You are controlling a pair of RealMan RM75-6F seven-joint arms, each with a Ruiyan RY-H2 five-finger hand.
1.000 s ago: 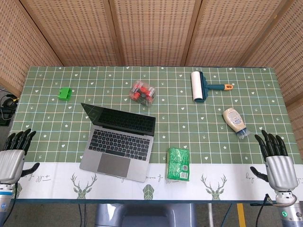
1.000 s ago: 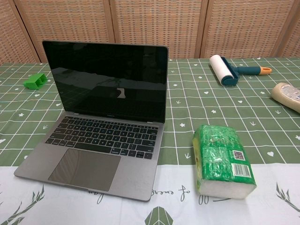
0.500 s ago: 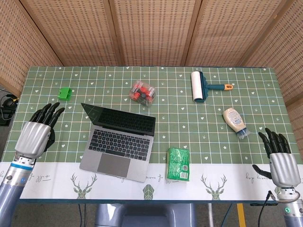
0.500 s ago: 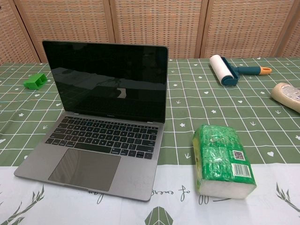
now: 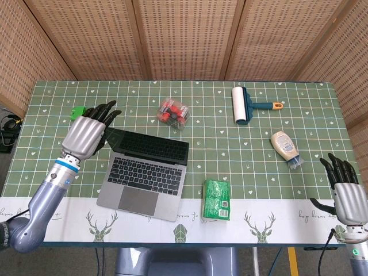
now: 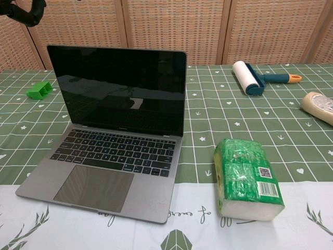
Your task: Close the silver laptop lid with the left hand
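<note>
The silver laptop (image 5: 144, 172) stands open on the green tablecloth, its dark screen (image 6: 122, 88) upright and facing me. My left hand (image 5: 87, 131) hovers above the table just left of the lid's left top corner, fingers spread and holding nothing; in the chest view only its dark fingertips (image 6: 23, 11) show at the top left. My right hand (image 5: 348, 192) hovers open at the table's front right corner, far from the laptop.
A small green block (image 5: 78, 112) lies just behind the left hand. A pack of red items (image 5: 174, 112) sits behind the laptop, a green tissue pack (image 5: 217, 199) to its right. A lint roller (image 5: 243, 104) and a squeeze bottle (image 5: 286, 146) lie further right.
My left hand has risen from the front left edge and swept forward and right to the laptop lid's left corner. The right hand has barely moved. The laptop has not moved.
</note>
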